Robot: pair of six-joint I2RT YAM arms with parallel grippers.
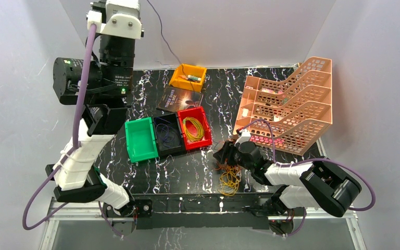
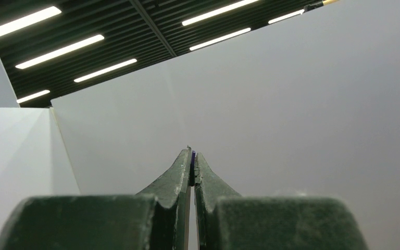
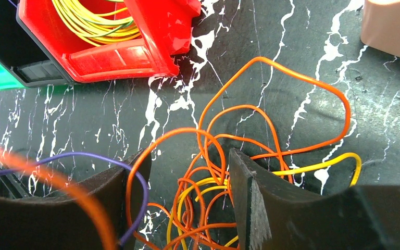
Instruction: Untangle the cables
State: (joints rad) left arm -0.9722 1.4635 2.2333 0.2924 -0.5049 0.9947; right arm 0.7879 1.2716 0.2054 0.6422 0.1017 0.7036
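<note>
The left gripper (image 2: 192, 156) is raised high over the far left corner and pointed at the ceiling. Its jaws are pressed together, with a sliver of purple cable (image 2: 193, 154) pinched at their tips. On the black marbled worktop (image 1: 187, 172), three bins are set side by side, touching. The green bin (image 1: 140, 138) is leftmost, a black bin (image 1: 173, 151) holding a thin dark wire is in the middle, and a red bin (image 1: 200, 143) filled with a yellow coil (image 1: 195, 128) is on the right. Farther back, an orange bin (image 1: 179, 80) and a dark book (image 1: 179, 98) are seen. Near the front edge, right of the red bin, the cables (image 1: 230, 177) are spread in a loose tangle of orange and yellow loops. The right gripper (image 3: 187, 156) is lowered over the far end of the tangle. Its jaws are held apart, astride several orange and yellow strands. A purple loop is draped beside its left finger (image 3: 114, 192). A pink tiered file rack (image 1: 291, 104) is placed at the far right.
</note>
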